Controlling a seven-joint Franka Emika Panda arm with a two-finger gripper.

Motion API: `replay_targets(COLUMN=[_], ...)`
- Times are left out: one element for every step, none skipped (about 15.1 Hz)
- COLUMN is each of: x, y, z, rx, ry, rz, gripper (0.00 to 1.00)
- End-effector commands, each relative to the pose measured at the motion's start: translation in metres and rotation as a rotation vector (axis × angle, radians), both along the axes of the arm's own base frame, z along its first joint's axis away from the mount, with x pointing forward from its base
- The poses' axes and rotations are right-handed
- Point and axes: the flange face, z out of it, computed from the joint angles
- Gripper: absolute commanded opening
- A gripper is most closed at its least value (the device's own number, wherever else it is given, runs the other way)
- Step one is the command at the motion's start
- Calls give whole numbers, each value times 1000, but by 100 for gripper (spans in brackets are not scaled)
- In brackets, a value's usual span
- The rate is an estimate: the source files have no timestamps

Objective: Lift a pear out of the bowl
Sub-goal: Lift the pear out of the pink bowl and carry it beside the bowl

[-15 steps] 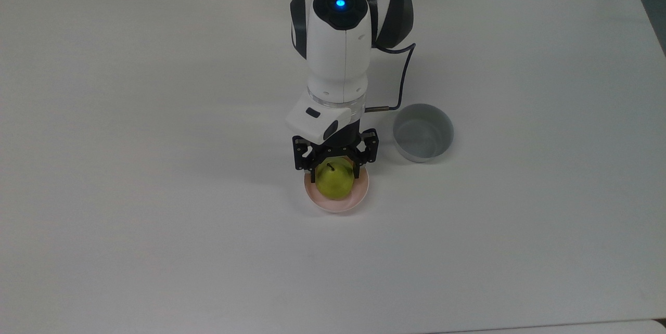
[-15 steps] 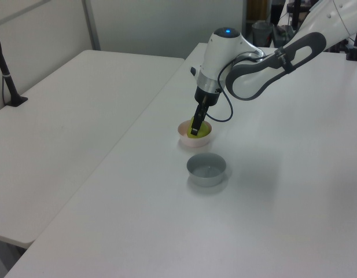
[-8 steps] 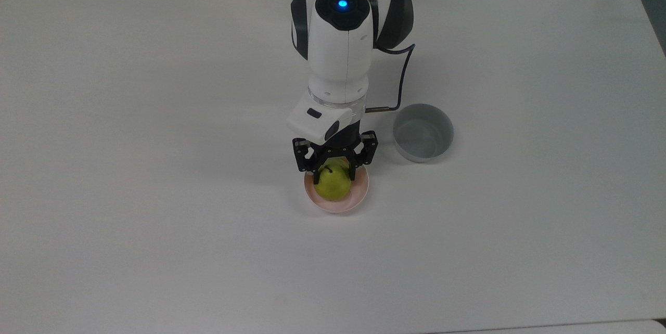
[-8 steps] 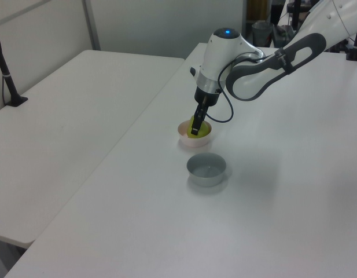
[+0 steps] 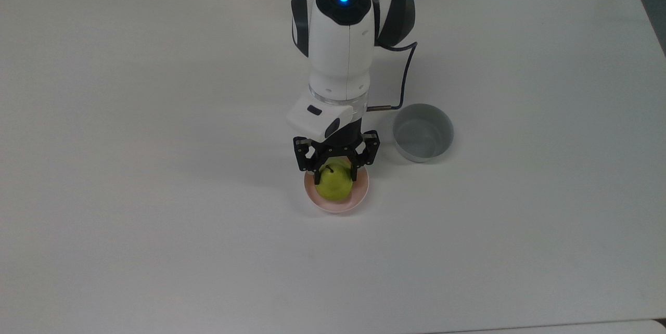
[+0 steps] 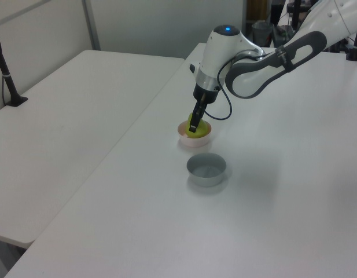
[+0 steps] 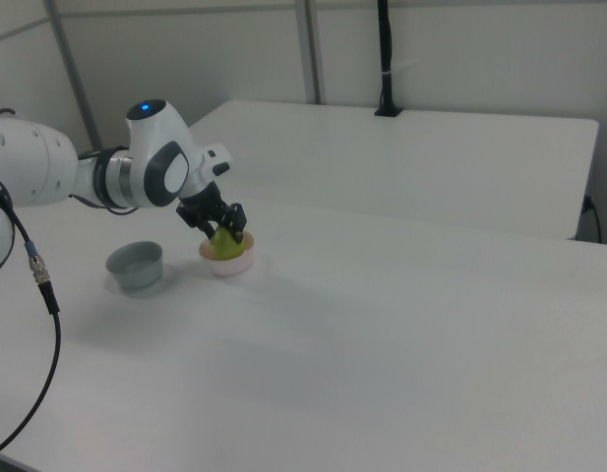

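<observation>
A yellow-green pear (image 5: 333,183) with a short dark stem is inside the pale pink bowl (image 5: 360,196) near the table's middle. My gripper (image 5: 334,174) comes down on it from above and is shut on the pear, one black finger on each side. In the left view the pear (image 6: 195,130) shows just over the bowl (image 6: 184,138) with the gripper (image 6: 193,124) around it. In the right view the pear (image 7: 224,244) is low over the bowl (image 7: 231,265) under the gripper (image 7: 222,232). Whether the pear still touches the bowl is unclear.
A deeper grey bowl (image 5: 422,132) stands to the top view's right of the pink one, close to the gripper; it also appears in the left view (image 6: 206,169) and the right view (image 7: 136,265). A dark cable (image 5: 401,81) hangs from the wrist. The white table (image 5: 156,219) spreads all around.
The fingers closed in on the pear's sides. The arm has since risen a little, and the pear sits slightly higher in the bowl.
</observation>
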Motion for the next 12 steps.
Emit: replay_targets(x=[-10,-12,-12,-10,-10,-9,-8,-7,-4,-1,1,3], y=[13,15,14,15,14,8,2,-4,-18,-33,-49,-67], z=[36,51,65,81,87,88,89,87,86,85,83,83], rx=[13,18,24,29,29,25,23,18,14,0,-15,-20], ry=[-37,-42,-44,-40,-35,-35,-36,-34,-34,-38,-39,-40], rz=[-27,-31,-48,-73,-82,-90,-98,-102,-121,-134,-141,-155], gripper=[50,50,50,50,50,50,50,50,50,50,50,50])
